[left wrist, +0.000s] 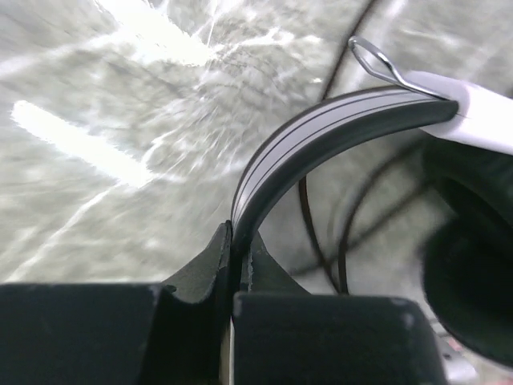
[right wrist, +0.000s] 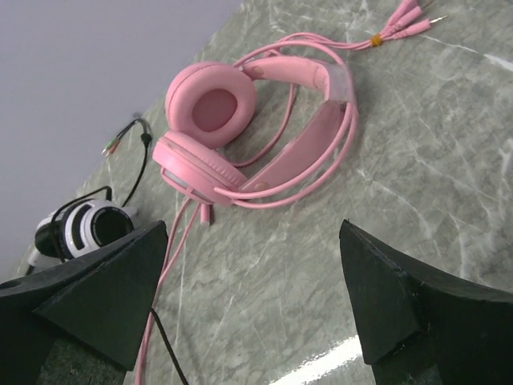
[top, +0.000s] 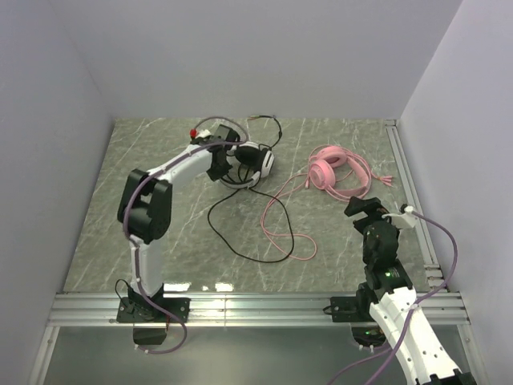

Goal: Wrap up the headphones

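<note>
The black and white headset [top: 252, 163] lies at the back middle of the table, its black cable [top: 240, 241] looping toward the front. My left gripper [top: 218, 152] is shut on its headband [left wrist: 321, 132], which curves up from between my fingers in the left wrist view. The pink headset [top: 333, 171] lies to the right with its pink cable [top: 284, 233] trailing forward over the black one. It also shows in the right wrist view [right wrist: 240, 136]. My right gripper [right wrist: 252, 297] is open and empty, short of the pink headset.
A metal rail [top: 409, 192] runs along the table's right edge and another [top: 256, 309] along the front. Grey walls close the back and sides. The pink plugs [right wrist: 405, 20] lie at the far right.
</note>
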Robot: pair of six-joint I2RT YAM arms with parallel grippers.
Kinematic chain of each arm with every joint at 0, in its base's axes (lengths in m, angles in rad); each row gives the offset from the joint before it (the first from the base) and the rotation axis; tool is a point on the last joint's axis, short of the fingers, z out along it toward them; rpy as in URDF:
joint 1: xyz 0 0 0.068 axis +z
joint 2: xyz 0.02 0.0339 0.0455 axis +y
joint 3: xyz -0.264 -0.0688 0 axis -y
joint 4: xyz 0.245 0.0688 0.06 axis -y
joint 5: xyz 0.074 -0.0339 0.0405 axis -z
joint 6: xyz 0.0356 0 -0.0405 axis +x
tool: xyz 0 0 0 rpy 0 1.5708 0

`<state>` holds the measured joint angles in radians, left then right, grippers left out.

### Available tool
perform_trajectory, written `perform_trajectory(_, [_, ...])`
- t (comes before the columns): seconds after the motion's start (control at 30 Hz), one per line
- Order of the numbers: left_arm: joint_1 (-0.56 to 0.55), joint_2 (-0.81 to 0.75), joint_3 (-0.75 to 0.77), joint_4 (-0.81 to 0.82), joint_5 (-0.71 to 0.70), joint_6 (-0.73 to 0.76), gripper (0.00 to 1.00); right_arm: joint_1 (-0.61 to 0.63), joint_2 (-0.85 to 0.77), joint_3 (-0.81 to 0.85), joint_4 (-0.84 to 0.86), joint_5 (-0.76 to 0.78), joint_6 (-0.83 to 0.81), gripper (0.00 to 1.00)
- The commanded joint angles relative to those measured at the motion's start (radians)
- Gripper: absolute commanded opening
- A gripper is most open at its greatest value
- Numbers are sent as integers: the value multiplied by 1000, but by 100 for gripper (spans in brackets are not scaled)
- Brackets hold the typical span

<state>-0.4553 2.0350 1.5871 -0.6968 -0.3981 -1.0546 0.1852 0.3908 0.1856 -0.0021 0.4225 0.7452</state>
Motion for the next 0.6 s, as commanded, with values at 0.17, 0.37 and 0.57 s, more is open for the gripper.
perform_trajectory(0.17, [-10, -401, -140, 66, 82, 247, 0, -3, -32, -9, 160, -286, -171, 92])
perform_trajectory(0.37, [-11, -736, -340, 200, 214, 360, 0, -3, -79, -66, 313, -561, -233, 90])
perform_trajectory(0.57, [-11, -1004, -509, 313, 361, 403, 0, -3, -72, -121, 559, -888, -233, 89])
